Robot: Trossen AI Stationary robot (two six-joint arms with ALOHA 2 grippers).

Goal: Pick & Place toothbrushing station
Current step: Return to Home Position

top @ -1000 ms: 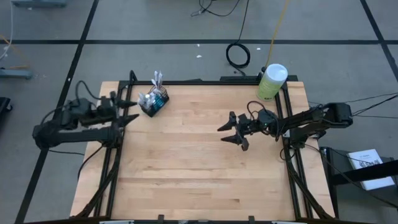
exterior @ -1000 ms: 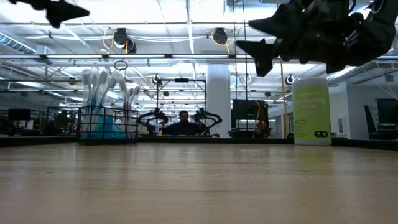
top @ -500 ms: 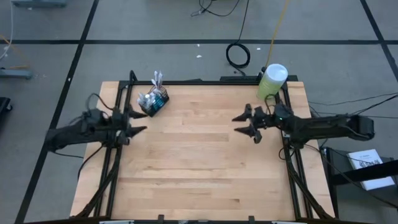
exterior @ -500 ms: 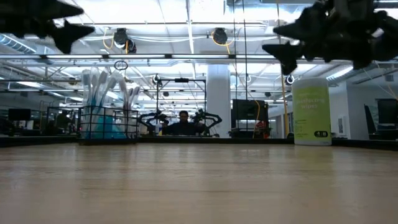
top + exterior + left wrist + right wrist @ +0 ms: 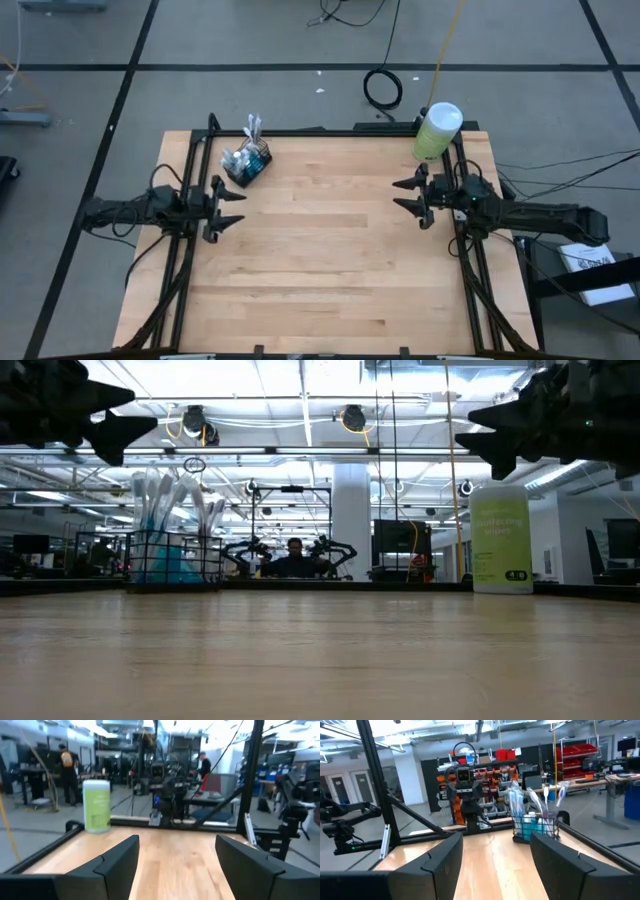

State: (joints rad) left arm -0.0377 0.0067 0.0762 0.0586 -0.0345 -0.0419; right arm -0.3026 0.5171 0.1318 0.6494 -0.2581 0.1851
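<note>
The toothbrushing station is a dark wire-mesh holder (image 5: 249, 165) standing on its base at the table's far left. Several blue-and-white toothbrushes (image 5: 250, 130) stick up out of it. The holder (image 5: 173, 558) and the brushes (image 5: 530, 800) also show in the low and right wrist views. My left gripper (image 5: 230, 207) hovers open at the table's left edge, nearer than the holder and clear of it. My right gripper (image 5: 402, 195) hovers open at the right edge. Both point level across the table, with nothing between the fingers (image 5: 120, 862) (image 5: 445, 860).
A pale green canister (image 5: 437, 130) with a white lid stands at the far right corner, close behind my right gripper. A black frame rail (image 5: 330, 131) runs along the table's edges. Bare wood (image 5: 320, 250) lies between the arms. People (image 5: 65, 760) stand in the room beyond.
My left gripper has sunk and come a little toward the near edge, tipping up to level. My right gripper has drawn back from the table's middle toward the right edge, also levelling. Both have stayed open. The holder has not moved.
</note>
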